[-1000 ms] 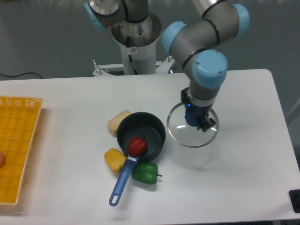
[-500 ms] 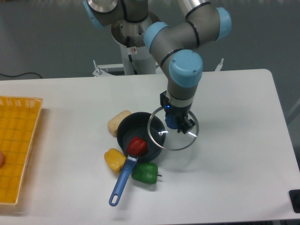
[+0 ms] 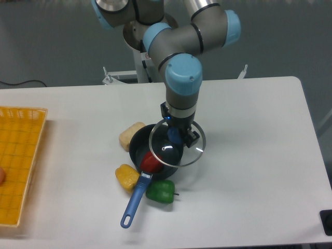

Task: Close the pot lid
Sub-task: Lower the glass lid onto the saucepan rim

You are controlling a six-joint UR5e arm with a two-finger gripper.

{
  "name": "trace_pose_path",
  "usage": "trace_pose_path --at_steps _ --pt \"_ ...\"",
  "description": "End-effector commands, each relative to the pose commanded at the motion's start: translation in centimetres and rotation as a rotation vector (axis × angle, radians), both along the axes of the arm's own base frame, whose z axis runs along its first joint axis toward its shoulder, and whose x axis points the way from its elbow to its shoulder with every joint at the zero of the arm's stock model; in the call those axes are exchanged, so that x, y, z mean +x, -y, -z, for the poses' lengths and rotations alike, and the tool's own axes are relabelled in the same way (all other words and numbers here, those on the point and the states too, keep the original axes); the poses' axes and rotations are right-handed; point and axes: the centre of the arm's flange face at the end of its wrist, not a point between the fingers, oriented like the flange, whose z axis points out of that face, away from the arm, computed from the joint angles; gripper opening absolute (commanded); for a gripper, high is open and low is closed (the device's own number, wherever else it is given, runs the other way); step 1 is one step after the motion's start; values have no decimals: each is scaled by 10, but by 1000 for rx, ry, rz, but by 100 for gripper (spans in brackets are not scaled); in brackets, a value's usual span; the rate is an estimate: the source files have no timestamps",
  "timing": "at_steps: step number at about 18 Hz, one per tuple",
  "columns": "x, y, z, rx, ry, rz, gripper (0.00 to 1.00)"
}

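Observation:
The dark pot [image 3: 140, 151] stands on the white table, its long blue handle [image 3: 134, 200] pointing toward the front left. A red pepper [image 3: 151, 162] lies inside it. My gripper [image 3: 177, 136] is shut on the blue knob of the pot lid [image 3: 193, 154], a clear glass disc with a thin metal rim. The lid hangs in the air, overlapping the pot's right half and reaching past it to the right. The knob is plainly visible between my fingers.
Around the pot lie a pale yellow vegetable [image 3: 129, 135] at its upper left, a yellow pepper [image 3: 126, 176] at its lower left and a green pepper [image 3: 161, 191] beside the handle. A yellow basket [image 3: 23, 129] sits at the table's left edge.
My gripper has carried the lid leftward, from right of the pot to partly over it. The pot and vegetables have not moved.

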Motion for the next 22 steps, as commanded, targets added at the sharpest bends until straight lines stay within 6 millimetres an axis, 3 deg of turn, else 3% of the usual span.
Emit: trace_pose_path --at_steps 8,22 --pt "20 -15 6 -9 10 3 52" --pt "27 -25 22 -26 28 -21 52"
